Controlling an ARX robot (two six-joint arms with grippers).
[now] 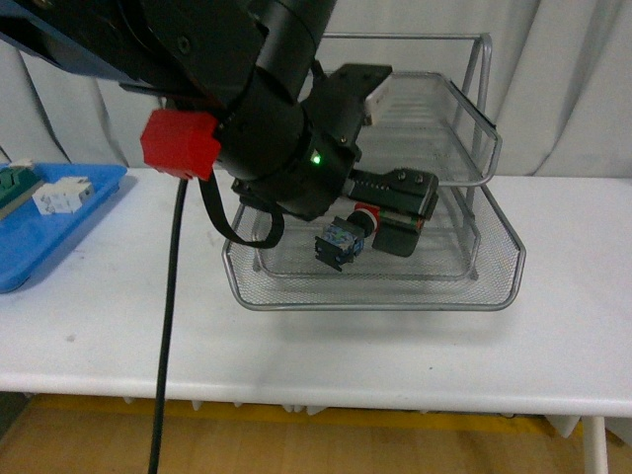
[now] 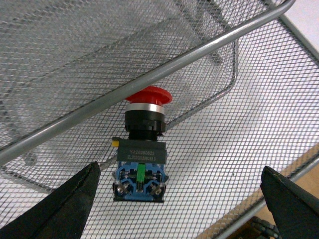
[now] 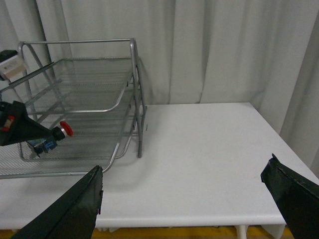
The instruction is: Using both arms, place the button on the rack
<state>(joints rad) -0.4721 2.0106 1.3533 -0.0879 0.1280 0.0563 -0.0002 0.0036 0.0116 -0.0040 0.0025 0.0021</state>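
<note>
The button is lying on the lowest tier of the rack, at the centre of the front frame. The left gripper is hanging wide open around it, not touching it. The right gripper is gaping open over the bench.

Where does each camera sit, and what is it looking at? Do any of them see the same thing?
Front view: on the robot's body, facing forward over the white table at the rack; the left arm looms close.
Left wrist view: on the left wrist, looking into the rack's bottom tier at the button; the open left gripper frames it.
Right wrist view: on the right wrist, looking across the table at the rack's side; the open right gripper frames it.
Shared: all three show the button in the rack.
</note>
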